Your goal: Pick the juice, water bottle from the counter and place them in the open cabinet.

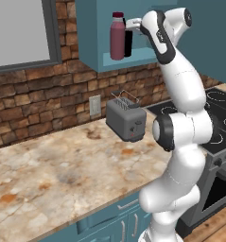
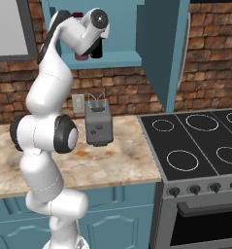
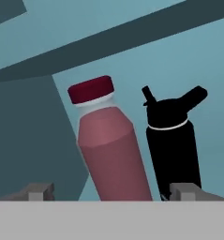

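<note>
The juice, a muted pink bottle with a maroon cap, stands upright on the shelf of the open cabinet. The black water bottle stands right beside it, on its right. In the hand view the juice and the water bottle stand side by side in front of the teal cabinet wall. My gripper is open, its fingertips wide apart and holding nothing. It is raised at the cabinet opening, near the bottles' tops. From the right, the arm hides most of the juice.
A grey toaster sits on the marbled counter under the cabinet, by a wall outlet. A black stove adjoins the counter on the right. A window is set in the brick wall at left.
</note>
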### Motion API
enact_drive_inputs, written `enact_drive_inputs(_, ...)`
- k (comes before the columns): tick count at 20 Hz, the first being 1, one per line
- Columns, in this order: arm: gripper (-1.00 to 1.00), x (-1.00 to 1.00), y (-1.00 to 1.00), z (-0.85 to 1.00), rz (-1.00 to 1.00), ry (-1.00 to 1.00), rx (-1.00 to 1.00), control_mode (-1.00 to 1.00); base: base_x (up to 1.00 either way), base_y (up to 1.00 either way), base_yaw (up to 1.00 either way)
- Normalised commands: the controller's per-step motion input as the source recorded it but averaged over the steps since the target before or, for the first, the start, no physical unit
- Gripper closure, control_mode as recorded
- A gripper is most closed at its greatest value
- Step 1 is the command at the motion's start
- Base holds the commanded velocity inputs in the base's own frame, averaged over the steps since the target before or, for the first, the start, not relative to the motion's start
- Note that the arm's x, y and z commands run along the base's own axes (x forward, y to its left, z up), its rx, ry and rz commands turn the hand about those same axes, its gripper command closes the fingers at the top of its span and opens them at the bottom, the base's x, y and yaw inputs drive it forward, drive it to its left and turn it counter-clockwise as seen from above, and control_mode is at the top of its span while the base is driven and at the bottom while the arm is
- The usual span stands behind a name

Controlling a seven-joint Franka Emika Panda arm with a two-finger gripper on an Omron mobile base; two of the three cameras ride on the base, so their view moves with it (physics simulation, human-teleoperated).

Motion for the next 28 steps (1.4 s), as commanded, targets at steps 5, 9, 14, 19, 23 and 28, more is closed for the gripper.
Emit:
enact_drive_inputs(5,-1.00,-0.59,-0.20,0.08,-0.01,0.00,0.00,-1.00,0.00,0.00,0.00)
enact_drive_inputs(9,-1.00,-0.69,-0.07,0.09,0.00,0.00,0.00,-1.00,0.00,0.00,0.00)
enact_drive_inputs(14,-1.00,-0.73,-0.05,0.05,-0.01,0.00,-0.04,-1.00,0.00,0.00,0.00)
enact_drive_inputs(19,-1.00,-0.66,-0.13,0.00,-0.01,0.00,-0.10,-1.00,0.00,0.00,0.00)
enact_drive_inputs(23,-1.00,-0.63,-0.19,0.00,-0.02,0.00,-0.12,-1.00,0.00,0.00,0.00)
enact_drive_inputs(28,-1.00,-0.66,-0.21,0.00,-0.02,0.00,-0.13,-1.00,0.00,0.00,0.00)
